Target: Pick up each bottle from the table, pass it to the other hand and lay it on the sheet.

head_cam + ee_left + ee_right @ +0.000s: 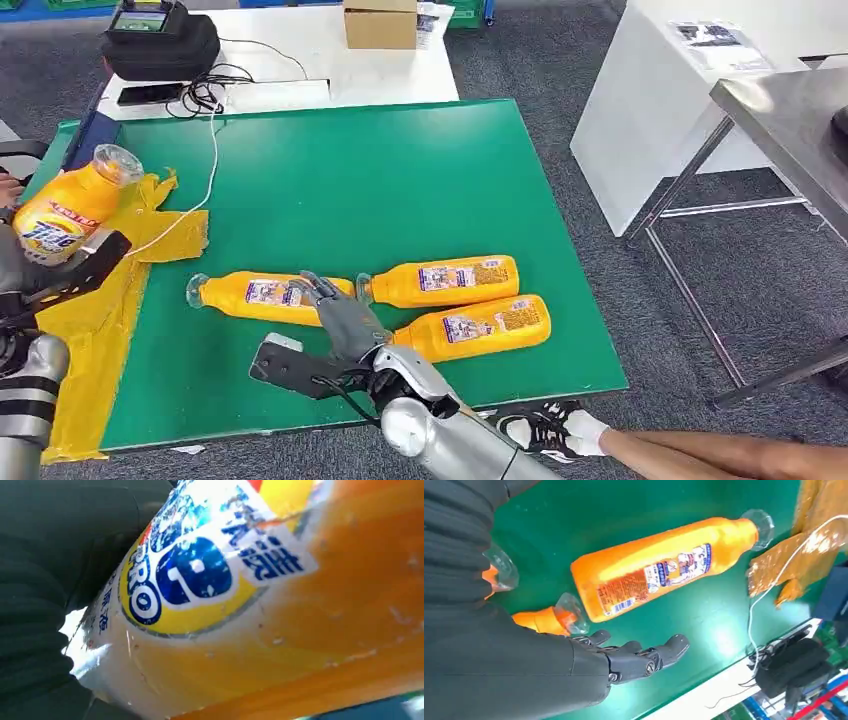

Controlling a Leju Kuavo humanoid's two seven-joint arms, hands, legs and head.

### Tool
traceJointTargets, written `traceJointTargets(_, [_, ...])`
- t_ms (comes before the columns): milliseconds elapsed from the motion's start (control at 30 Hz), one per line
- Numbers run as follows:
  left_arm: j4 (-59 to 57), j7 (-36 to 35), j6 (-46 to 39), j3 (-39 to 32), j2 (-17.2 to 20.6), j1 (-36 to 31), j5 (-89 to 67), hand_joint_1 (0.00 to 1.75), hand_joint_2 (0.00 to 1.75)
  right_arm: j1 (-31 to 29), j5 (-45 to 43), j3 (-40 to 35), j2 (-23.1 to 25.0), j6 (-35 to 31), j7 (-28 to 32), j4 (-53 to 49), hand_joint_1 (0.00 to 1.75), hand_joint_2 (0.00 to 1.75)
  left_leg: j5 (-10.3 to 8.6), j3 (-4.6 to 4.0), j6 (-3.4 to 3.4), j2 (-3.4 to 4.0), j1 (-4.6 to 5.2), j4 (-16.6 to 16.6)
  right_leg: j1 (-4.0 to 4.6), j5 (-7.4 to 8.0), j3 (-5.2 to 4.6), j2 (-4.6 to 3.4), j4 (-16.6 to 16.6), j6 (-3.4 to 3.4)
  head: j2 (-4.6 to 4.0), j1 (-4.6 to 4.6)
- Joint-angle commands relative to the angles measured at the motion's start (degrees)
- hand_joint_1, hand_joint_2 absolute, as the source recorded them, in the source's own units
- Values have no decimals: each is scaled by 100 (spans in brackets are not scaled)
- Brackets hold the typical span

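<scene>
My left hand (28,272) grips an orange bottle (72,208) with a clear cap, held tilted over the far end of the yellow sheet (100,310); up close, its blue-and-yellow label (195,580) sits against the dark palm (35,605). Three more orange bottles lie on the green table (330,180): a left one (255,294), a middle one (445,281) and a near one (480,327). My right hand (340,315) hovers open by the left bottle's base. Its fingers (639,656) are stretched out flat beside that bottle (664,567), holding nothing.
A white cable (205,190) runs across the sheet to a black device (160,40) on the white table behind. A cardboard box (380,22) stands there too. A person's shoe and leg (560,430) lie by the near right corner. A steel table (790,120) stands at right.
</scene>
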State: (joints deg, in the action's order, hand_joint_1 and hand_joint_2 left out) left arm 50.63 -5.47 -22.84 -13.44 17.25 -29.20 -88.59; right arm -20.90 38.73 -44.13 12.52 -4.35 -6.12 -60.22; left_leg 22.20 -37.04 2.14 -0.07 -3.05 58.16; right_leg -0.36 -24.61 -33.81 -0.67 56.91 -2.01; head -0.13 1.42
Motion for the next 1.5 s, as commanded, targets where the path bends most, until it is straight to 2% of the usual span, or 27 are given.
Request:
traceJointTargets(33, [-2216, -628, 621, 1077, 623, -908, -141, 175, 175, -431, 230, 244, -31, 70, -183, 469, 0, 175, -1, 15, -24, -6, 9, -5, -5, -5, 13, 13, 1, 2, 0, -2])
traceJointTargets(167, [-2562, -225, 793, 1601, 607, -977, -141, 175, 175, -660, 270, 417, 44, 106, -193, 877, 0, 175, -4, 9, -25, -17, 10, -8, -6, -4, 12, 21, -1, 2, 0, -2])
traceJointTargets(300, [-2599, 272, 789, 1593, 416, -939, -141, 175, 175, -839, 337, 549, 99, 83, -192, 1214, 0, 175, -4, 8, -25, -14, 10, -7, -6, -2, 12, 15, -2, 1, 0, 0])
traceJointTargets(367, [-2563, 659, 781, 1571, 316, -920, -75, 175, 175, -911, 351, 614, 128, 76, -191, 1354, 0, 175, -5, 16, -35, -19, 13, -11, -8, -4, 22, 22, -5, 1, 0, -2])
traceJointTargets(400, [-2456, 1247, 688, 1587, 165, -839, 24, 175, 175, -1047, 383, 699, 163, 62, -208, 1577, 0, 175, -4, 6, -24, -15, 10, -6, -7, -2, 11, 16, -2, 1, 0, 0])
traceJointTargets(467, [-2324, 1658, 652, 1799, 19, -732, -76, 175, 175, -1255, 390, 802, 236, 95, -186, 1898, 0, 175, -7, 22, -39, -20, 17, -15, -11, 2, 25, 29, -7, 12, 0, -2])
traceJointTargets(633, [-2288, 1585, 658, 1826, -44, -694, -85, 175, 175, -1339, 407, 857, 300, 63, -135, 2063, 0, 175, -9, 16, -38, -35, 17, -13, -11, 3, 25, 36, -6, 11, 0, -2])
traceJointTargets(767, [-2290, 1756, 744, 1867, -97, -722, -67, 175, 175, -1393, 425, 911, 353, 75, -131, 2180, 0, 175, -5, 8, -30, -9, 14, -8, -10, 5, 12, 15, -2, 11, 0, -2])
traceJointTargets(800, [-2262, 1786, 747, 1920, -182, -733, -92, 159, 175, -1447, 429, 931, 395, 100, -138, 2267, 0, 175, -4, 17, -37, -11, 14, -12, -8, 2, 22, 21, -5, 13, 0, 0])
traceJointTargets(833, [-2206, 1800, 679, 1944, -319, -725, -68, 0, 175, -1518, 450, 944, 452, 121, -166, 2397, 0, 175, -7, 4, -28, -19, 11, -6, -7, 3, 12, 25, 0, 11, 0, -2])
traceJointTargets(933, [-2176, 1706, 891, 2020, -598, -907, -11, 0, 175, -1651, 500, 942, 616, 193, -241, 2783, 0, 175, -11, 3, -32, -36, 14, -6, -9, 1, 14, 39, -1, 10, 0, -2])
traceJointTargets(967, [-2183, 1703, 1028, 2107, -624, -973, -24, 0, 0, -1713, 526, 949, 673, 201, -262, 2960, 0, 175, -11, 7, -40, -40, 16, -7, -10, 0, 19, 45, -1, 10, 0, -2])
traceJointTargets(1200, [-2083, 1946, 1302, 2094, -648, -1119, 511, 0, 0, -1694, 490, 808, 748, 215, -302, 3342, 0, 175, -9, -6, -22, -20, 5, -1, -3, 9, 5, 21, 0, 9, 0, -2])
traceJointTargets(1267, [-2079, 1960, 1337, 2094, -649, -1139, 596, 0, 0, -1682, 489, 821, 748, 227, -299, 3433, 0, 175, -9, 10, -36, -25, 12, -8, -6, 3, 19, 32, -1, 11, 0, -2])
traceJointTargets(1500, [-2050, 2114, 1473, 1683, -733, -1281, 1383, 0, 0, -1576, 601, 964, 722, 233, -303, 3630, 0, 175, -9, -5, -24, -17, 7, -1, -3, 9, 3, 19, 0, 7, 0, -2])
